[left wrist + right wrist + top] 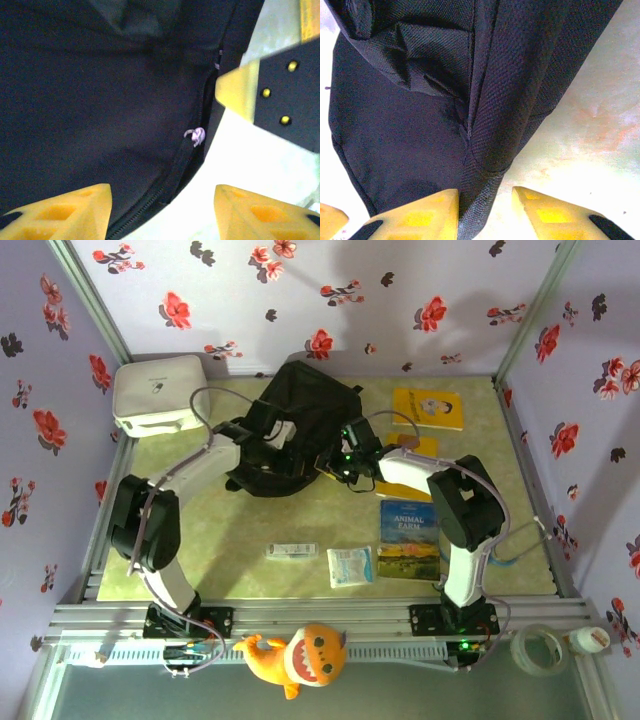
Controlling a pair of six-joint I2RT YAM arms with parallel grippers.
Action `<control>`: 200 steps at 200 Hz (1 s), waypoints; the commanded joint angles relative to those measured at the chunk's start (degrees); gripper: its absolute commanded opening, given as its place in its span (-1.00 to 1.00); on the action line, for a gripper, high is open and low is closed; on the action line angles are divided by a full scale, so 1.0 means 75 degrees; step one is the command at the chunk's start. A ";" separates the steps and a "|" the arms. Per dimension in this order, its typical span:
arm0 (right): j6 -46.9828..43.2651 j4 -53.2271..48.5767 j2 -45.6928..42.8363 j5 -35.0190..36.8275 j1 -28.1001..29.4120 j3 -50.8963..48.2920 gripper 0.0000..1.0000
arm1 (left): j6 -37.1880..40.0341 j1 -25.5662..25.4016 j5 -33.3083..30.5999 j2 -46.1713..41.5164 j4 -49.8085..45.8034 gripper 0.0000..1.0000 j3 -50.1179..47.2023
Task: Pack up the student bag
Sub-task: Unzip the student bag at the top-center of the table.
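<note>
1. Student bag [305, 390]: lies at the back-centre of the table [250, 530], between a white box [160, 395] at back left and a yellow book [428, 408] at back right.
2. Left gripper [161, 216]: reaches over the middle of the bag. In the left wrist view its yellow fingers stand well apart. The zipper track and a pale zipper pull [196, 136] lie ahead of them, and bare table shows in the gap. Released, nothing between the fingers.
3. Right gripper [485, 216]: at the bag's right edge. A fold of black fabric runs down between its fingers, close against one. A strip of table shows beside the other. Cannot tell whether the fold is pinched.
4. In the top view the two grippers are near each other over the bag.
5. Near side of the table, well apart from the bag: Animal Farm book [408, 538], small pale packet [350, 566], small white carton [292, 551].
6. Orange plush toy [295, 658] lies at the near rail, between the arm bases.
</note>
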 commanded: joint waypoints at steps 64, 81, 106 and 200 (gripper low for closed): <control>-0.0038 0.0114 0.0162 0.0003 -0.0002 -0.0197 -0.44 | 0.0814 -0.0321 0.0172 0.0844 -0.0726 -0.29 0.0720; -0.0017 0.0138 0.0169 -0.0017 -0.0002 -0.0209 -0.44 | 0.0918 -0.0333 0.0175 0.1042 -0.0834 -0.42 0.0883; -0.0011 0.0149 0.0170 -0.0012 -0.0012 -0.0218 -0.44 | 0.1027 -0.0354 0.0174 0.1269 -0.0955 -0.44 0.1038; 0.0096 0.0284 0.0216 -0.0043 -0.0008 -0.0275 -0.44 | 0.1315 -0.0393 -0.0184 0.1690 -0.1334 -0.48 0.1286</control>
